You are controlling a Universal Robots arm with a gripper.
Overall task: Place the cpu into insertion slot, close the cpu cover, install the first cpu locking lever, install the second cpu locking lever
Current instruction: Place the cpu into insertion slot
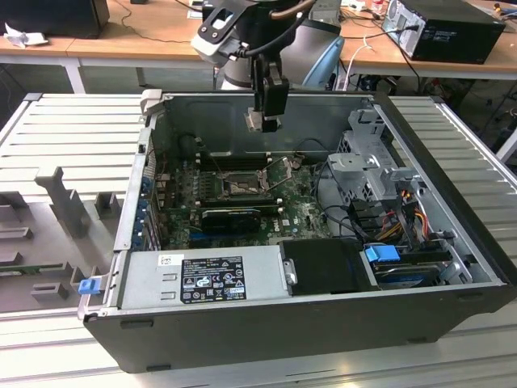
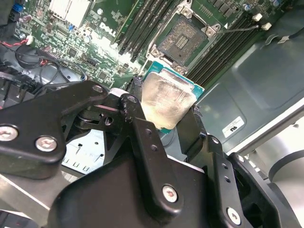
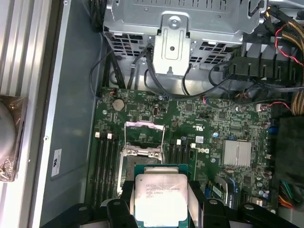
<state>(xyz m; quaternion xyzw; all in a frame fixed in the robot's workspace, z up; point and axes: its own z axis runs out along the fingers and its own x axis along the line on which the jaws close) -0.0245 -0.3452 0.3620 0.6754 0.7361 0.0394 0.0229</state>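
Silver-rimmed insertion slot [image 1: 240, 187] lies open on the board [image 1: 303, 214]. Well above it — gripper [image 1: 266, 121], jaws clamped on the cpu [image 3: 159, 197] by its edges. Just beside the slot, the cpu cover [image 1: 279, 171] stands raised. Judgement: keep chip level, squared to the slot, clear of the cover.
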